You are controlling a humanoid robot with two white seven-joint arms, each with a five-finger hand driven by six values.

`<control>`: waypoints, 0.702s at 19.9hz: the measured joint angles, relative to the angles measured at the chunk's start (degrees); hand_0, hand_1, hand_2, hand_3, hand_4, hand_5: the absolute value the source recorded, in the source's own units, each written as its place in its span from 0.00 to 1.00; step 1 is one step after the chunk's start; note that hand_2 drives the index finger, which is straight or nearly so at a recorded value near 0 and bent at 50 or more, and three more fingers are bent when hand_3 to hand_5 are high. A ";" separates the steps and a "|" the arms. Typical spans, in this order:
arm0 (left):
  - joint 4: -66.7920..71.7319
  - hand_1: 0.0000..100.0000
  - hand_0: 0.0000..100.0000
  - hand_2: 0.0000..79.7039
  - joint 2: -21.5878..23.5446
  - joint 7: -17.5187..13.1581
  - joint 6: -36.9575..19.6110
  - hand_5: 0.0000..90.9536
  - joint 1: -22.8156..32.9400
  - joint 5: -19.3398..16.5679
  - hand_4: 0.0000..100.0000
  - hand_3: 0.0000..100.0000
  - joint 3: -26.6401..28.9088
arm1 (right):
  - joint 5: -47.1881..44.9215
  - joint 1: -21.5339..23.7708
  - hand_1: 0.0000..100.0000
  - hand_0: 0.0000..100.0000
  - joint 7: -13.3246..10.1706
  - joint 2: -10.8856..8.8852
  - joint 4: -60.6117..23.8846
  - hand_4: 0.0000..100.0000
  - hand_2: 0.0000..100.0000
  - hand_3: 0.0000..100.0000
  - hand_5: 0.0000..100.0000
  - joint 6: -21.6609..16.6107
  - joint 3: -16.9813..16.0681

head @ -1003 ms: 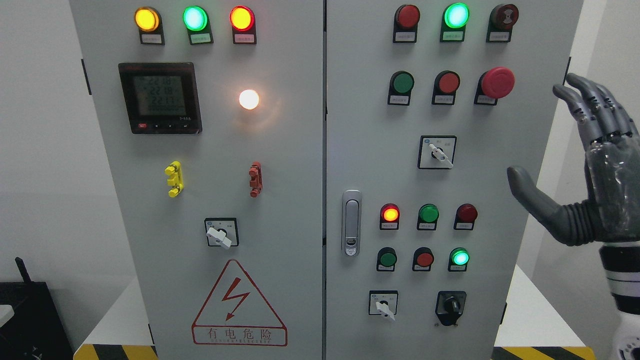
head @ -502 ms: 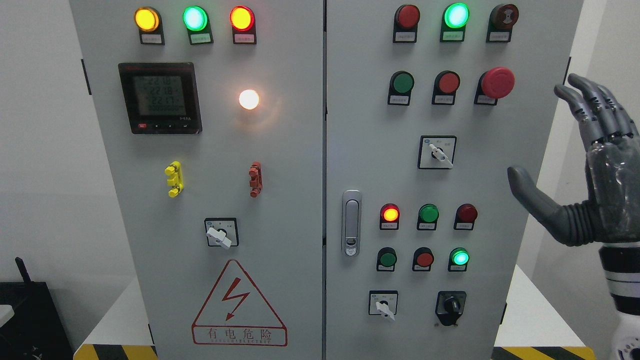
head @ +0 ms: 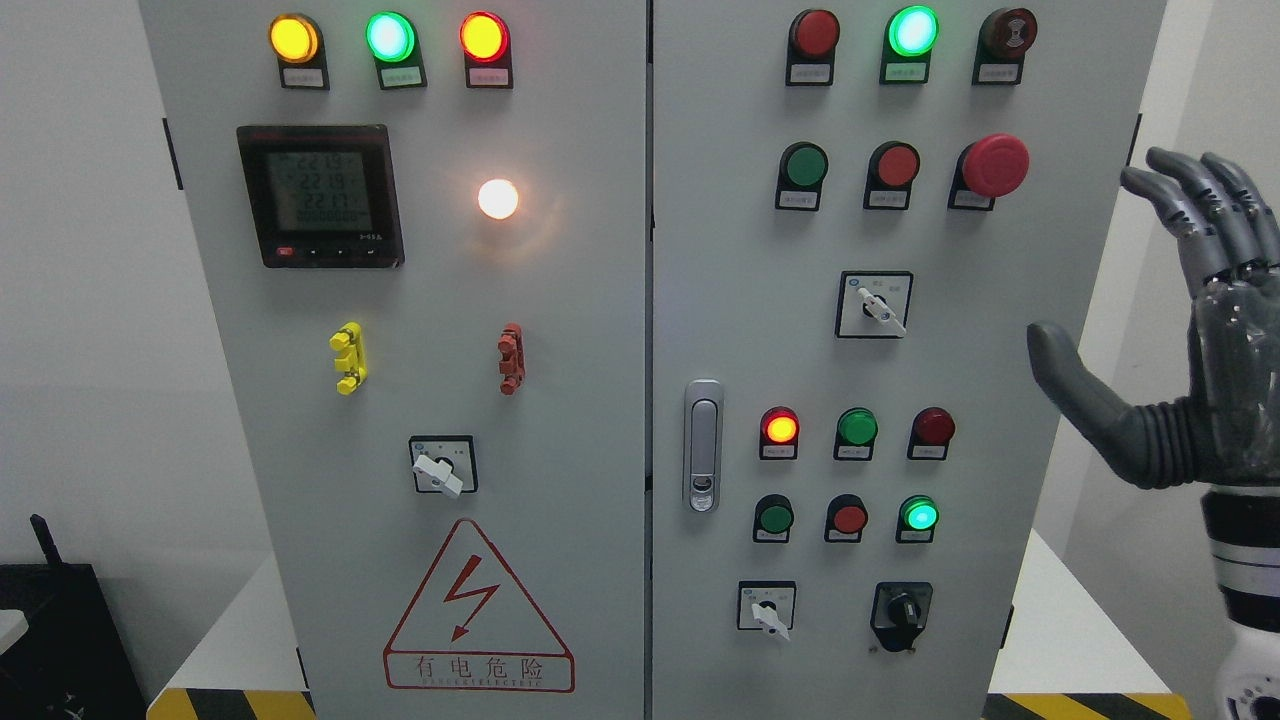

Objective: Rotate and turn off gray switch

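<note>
A grey electrical cabinet (head: 600,330) fills the head view. It carries three grey-white rotary switches: one on the left door (head: 440,468), one at the upper middle of the right door (head: 878,308), and one at the lower right door (head: 768,612). All three levers point down to the right. My right hand (head: 1100,265) is raised at the cabinet's right edge, level with the upper right-door switch. Its fingers (head: 1190,210) are spread, its thumb (head: 1070,375) sticks out to the left, and it holds nothing. The left arm is out of view.
A black key-type selector (head: 903,607) sits beside the lower switch. A red mushroom stop button (head: 995,165), pilot lamps, push buttons, a door latch (head: 703,445) and a digital meter (head: 320,195) are on the panel. A black box (head: 60,640) stands at the lower left.
My right hand has drifted a little to the right, away from the panel. The switches and lamps look the same.
</note>
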 measured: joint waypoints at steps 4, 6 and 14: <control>0.00 0.39 0.12 0.00 0.01 0.00 0.00 0.00 0.00 0.00 0.00 0.00 0.00 | 0.00 -0.01 0.29 0.24 -0.13 1.12 0.09 0.86 0.30 0.70 1.00 -0.01 0.23; 0.00 0.39 0.12 0.00 0.01 0.00 0.00 0.00 0.00 0.00 0.00 0.00 0.00 | 0.00 -0.01 0.28 0.23 -0.15 1.80 0.22 0.88 0.31 0.72 1.00 0.16 0.40; 0.00 0.39 0.12 0.00 0.02 0.03 0.00 0.00 0.00 0.00 0.00 0.00 0.00 | -0.05 -0.15 0.27 0.16 -0.42 4.56 0.98 0.90 0.44 0.81 1.00 6.10 2.09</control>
